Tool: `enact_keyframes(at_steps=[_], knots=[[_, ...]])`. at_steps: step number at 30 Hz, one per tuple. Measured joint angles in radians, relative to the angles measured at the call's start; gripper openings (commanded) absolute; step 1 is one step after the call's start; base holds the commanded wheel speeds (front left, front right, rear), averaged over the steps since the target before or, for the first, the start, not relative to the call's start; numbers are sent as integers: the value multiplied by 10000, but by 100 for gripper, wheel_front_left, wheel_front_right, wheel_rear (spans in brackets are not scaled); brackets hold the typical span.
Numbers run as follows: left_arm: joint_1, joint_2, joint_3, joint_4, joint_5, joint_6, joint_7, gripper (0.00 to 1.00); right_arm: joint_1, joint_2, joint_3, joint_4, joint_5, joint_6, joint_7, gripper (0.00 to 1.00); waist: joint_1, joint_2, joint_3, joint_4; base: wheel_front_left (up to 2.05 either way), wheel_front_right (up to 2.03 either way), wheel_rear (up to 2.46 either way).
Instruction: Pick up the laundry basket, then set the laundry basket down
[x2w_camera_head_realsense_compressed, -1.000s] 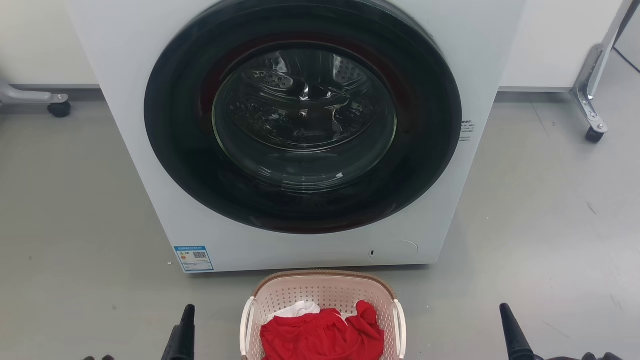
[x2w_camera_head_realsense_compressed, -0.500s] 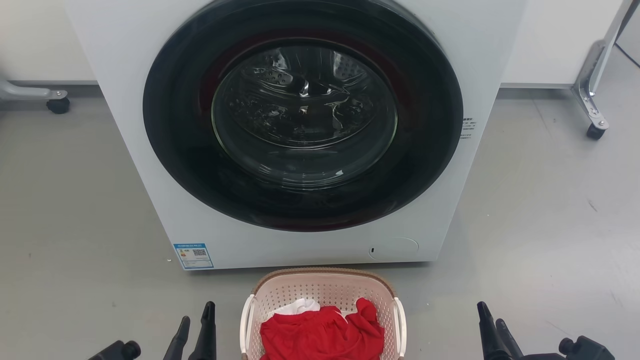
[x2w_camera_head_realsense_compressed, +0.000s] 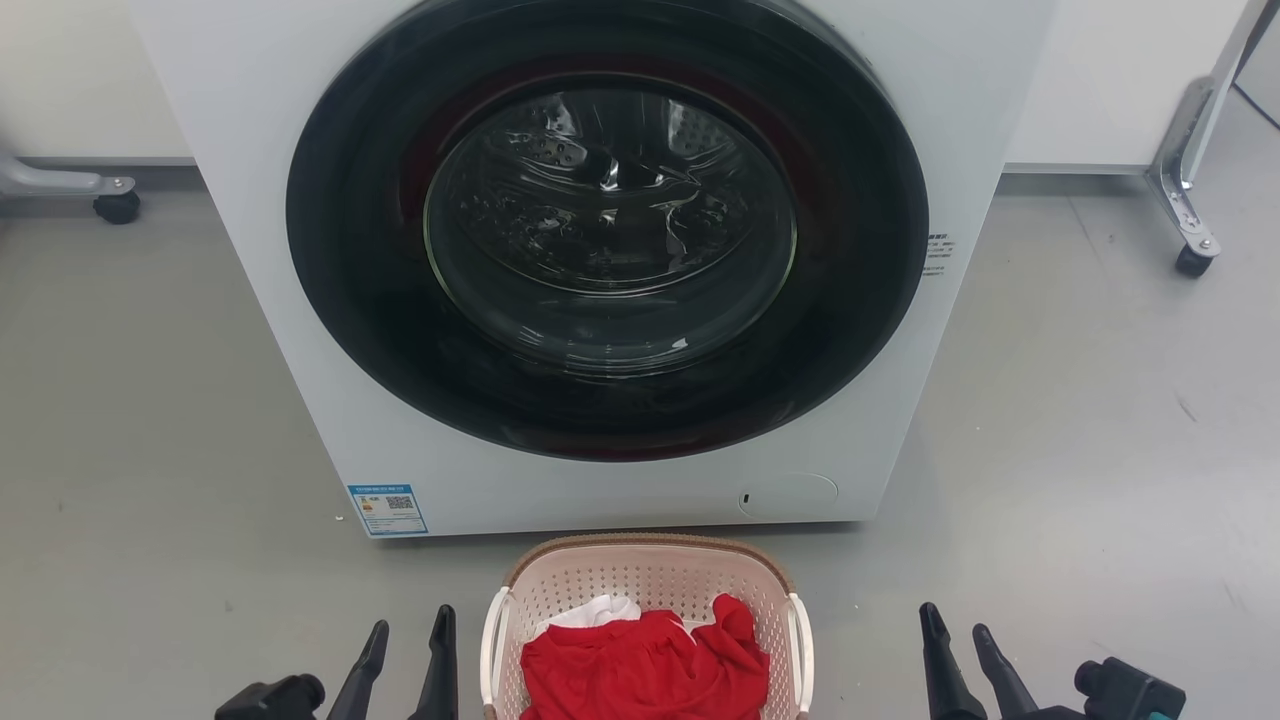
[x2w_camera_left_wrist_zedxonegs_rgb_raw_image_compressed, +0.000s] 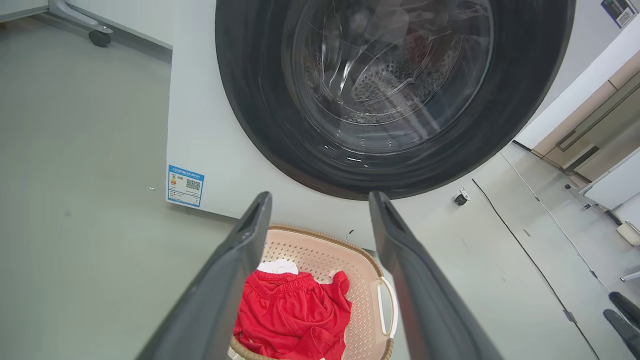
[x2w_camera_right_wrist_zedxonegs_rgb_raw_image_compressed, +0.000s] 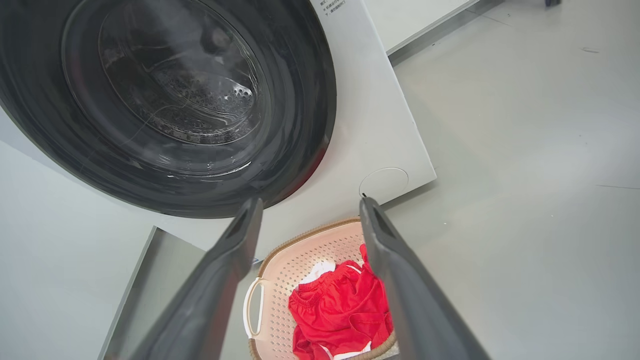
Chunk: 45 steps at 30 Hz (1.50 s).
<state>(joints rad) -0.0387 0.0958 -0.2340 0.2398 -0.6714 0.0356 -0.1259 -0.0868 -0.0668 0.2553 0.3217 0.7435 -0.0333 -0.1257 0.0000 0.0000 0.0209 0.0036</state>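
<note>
Label (x2w_camera_head_realsense_compressed: 387, 510) on washer (x2w_camera_head_realsense_compressed: 250, 250), QR code (x2w_camera_head_realsense_compressed: 400, 502), left claw (x2w_camera_head_realsense_compressed: 412, 620) and right claw (x2w_camera_head_realsense_compressed: 955, 620) parted beside laundry basket (x2w_camera_head_realsense_compressed: 650, 580)

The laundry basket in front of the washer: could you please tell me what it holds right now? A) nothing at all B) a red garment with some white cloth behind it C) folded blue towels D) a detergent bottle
B: the laundry basket holds a crumpled red garment, with a bit of white cloth showing at its far edge.

Head looks down; all views share laundry basket (x2w_camera_head_realsense_compressed: 650, 580).
</note>
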Motion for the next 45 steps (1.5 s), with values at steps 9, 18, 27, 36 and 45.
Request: enact_keyframes(at_steps=[9,18,27,36,45], knots=[[14,75,-186,-117,1348,194,-299,100,39,-42,163,-73,-1264,-234,-337,100,0,0,2,2,0,0,0],[23,102,-449,-209,2665,447,-627,100,46,-44,606,-132,-2560,-464,-637,100,0,0,65,-6,0,0,0],[26,92,-786,-232,3937,654,-976,100,40,-42,1032,-171,-3810,-589,-980,100,0,0,143,-10,0,0,0],[27,29,-941,-213,4869,848,-1239,100,35,-40,1281,-176,-4819,-723,-1235,100,0,0,185,-13,0,0,0],[104,-81,-767,-73,4700,872,-1239,100,47,-25,1127,-121,-4813,-721,-1235,100,0,0,121,-19,0,0,0]])
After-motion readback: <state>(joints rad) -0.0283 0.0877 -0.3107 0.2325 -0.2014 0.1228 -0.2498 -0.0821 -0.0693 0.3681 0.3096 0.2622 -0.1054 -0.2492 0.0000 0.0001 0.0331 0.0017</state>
